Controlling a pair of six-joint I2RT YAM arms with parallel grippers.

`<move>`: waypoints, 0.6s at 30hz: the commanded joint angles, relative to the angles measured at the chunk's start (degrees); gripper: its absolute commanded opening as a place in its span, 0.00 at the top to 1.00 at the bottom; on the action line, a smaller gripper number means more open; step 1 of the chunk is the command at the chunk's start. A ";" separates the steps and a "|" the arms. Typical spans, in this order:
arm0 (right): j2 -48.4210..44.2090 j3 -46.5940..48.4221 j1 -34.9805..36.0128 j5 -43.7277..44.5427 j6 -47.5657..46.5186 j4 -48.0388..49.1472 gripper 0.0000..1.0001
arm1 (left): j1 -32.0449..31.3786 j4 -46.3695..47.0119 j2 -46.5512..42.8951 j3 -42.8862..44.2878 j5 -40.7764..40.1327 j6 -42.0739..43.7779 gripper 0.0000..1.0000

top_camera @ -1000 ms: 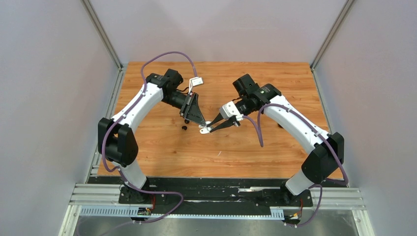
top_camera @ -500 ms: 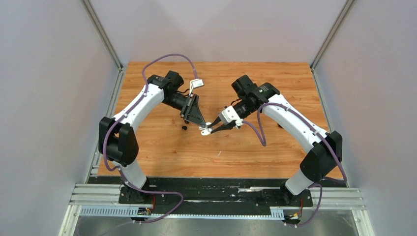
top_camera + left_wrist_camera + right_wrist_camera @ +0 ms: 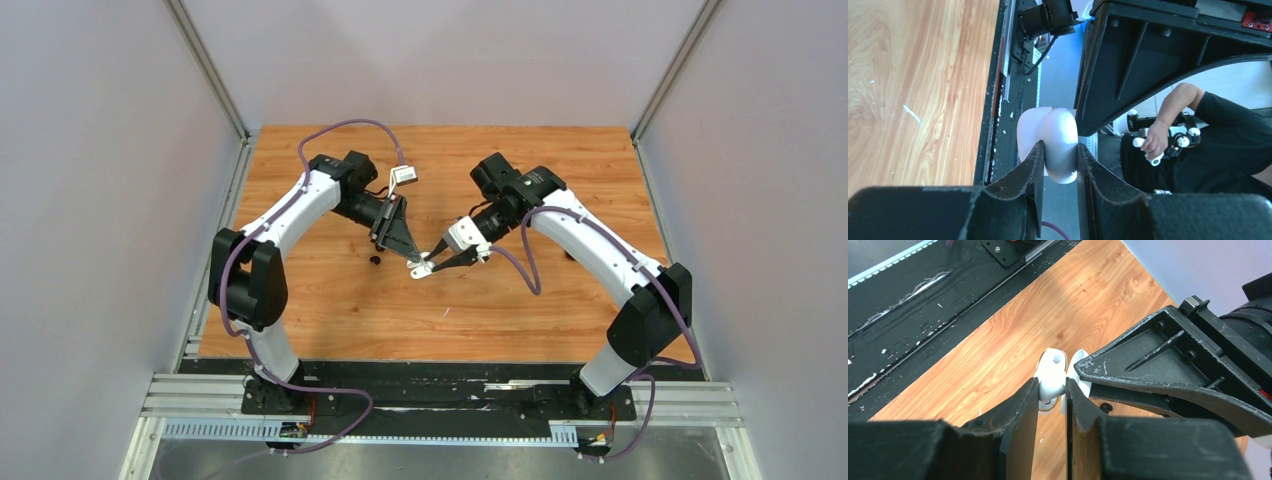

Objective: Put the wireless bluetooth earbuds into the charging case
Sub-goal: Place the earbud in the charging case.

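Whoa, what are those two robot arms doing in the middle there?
They are working together on a tiny white charging case, held up above the wooden table. The left tool is clamped on its rounded shell, and the right tool has a white earbud between its jaws.

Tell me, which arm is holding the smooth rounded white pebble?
The left arm: its jaws pinch the charging case, smooth and rounded. The right arm's jaws have a white earbud between them.
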 commanded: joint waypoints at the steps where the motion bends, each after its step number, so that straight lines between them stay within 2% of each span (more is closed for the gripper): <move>1: 0.93 -0.72 -2.02 2.89 -1.78 1.05 0.76 | -0.92 -5.31 0.44 1.09 6.26 0.80 1.00; 6: 1.94 -1.23 -3.12 1.11 -2.15 1.54 0.73 | -0.92 -3.86 1.72 0.25 7.06 -1.85 1.00; 9: 2.30 -1.87 -3.25 0.26 -2.73 1.88 0.73 | -0.92 -1.07 2.32 -1.04 9.10 -6.54 1.00; 14: 2.70 -2.25 -3.17 -1.27 -2.84 2.25 0.74 | -0.93 1.37 3.99 -0.77 10.33 -9.69 1.00; 18: 2.72 -1.24 -2.49 1.60 -4.41 2.17 0.78 | -0.92 2.03 4.92 -0.52 10.36 -10.84 1.00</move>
